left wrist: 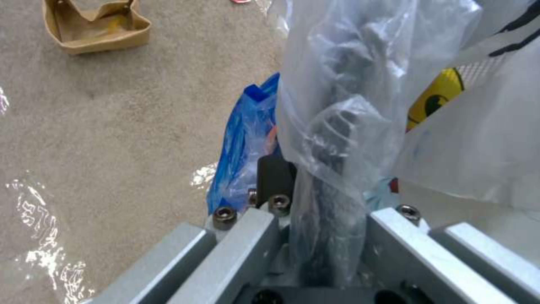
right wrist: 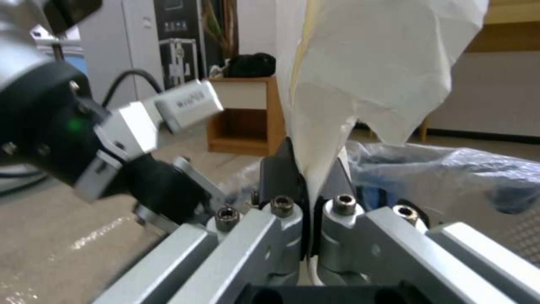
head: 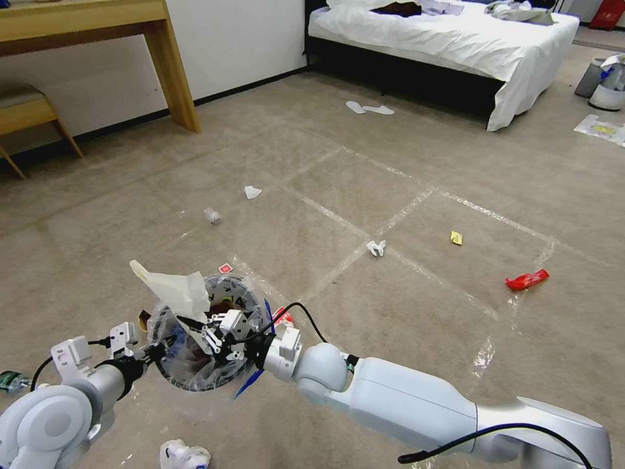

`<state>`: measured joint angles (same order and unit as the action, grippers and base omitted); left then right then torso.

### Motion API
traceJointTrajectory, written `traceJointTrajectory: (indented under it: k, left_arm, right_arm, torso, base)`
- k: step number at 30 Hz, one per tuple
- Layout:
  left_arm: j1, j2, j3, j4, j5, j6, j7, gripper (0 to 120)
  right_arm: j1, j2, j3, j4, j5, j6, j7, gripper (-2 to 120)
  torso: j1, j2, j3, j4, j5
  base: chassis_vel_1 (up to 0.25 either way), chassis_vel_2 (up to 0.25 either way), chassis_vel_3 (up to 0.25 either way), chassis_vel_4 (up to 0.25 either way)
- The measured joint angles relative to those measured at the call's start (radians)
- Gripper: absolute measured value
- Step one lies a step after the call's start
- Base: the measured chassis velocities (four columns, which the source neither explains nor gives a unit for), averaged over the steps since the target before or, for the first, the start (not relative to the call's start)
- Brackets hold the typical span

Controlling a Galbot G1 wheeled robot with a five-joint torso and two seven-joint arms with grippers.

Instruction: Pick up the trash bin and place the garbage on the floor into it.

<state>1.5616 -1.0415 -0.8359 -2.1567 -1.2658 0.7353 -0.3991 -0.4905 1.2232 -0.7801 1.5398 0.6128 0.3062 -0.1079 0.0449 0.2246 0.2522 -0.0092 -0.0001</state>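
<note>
- Head view: the right arm reaches in from the lower right, its forearm stretched leftward, so that the right hand (head: pixel 207 336) sits over the mouth of the trash bin (head: pixel 195 371).
- Its fingers are pinched tight on a white paper bag (head: pixel 176 291), which stands up out of the bin's opening; the right wrist view shows the paper (right wrist: pixel 360 76) clamped between the two dark pads (right wrist: pixel 276 177).
- The left arm comes in from the lower left, elbow low, with the left hand (head: pixel 156 350) at the bin's near-left rim.
- Left wrist view: that hand (left wrist: pixel 306 198) is closed on the bin's rim, with crinkly clear liner (left wrist: pixel 349 105) bunched over it.
- The bin is beside a brown cardboard piece (left wrist: pixel 93 27) on the carpet.
- Other litter lies on the floor (head: pixel 423 312) farther out: a red wrapper (head: pixel 527 279), a yellow scrap (head: pixel 456 238) and white tissues (head: pixel 375 247).
</note>
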Motion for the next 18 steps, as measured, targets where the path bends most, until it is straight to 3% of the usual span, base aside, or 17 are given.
traceJointTrajectory:
  k: [18]
  left_arm:
    - [-0.004,0.0,0.002,0.006,-0.001,0.0,0.001,0]
  right_arm:
    - [-0.013,-0.018,0.015,-0.034,-0.042,0.02,-0.022,0]
  torso:
    - [0.0,0.0,0.0,0.0,0.0]
  base:
    - [0.0,0.0,0.0,0.0]
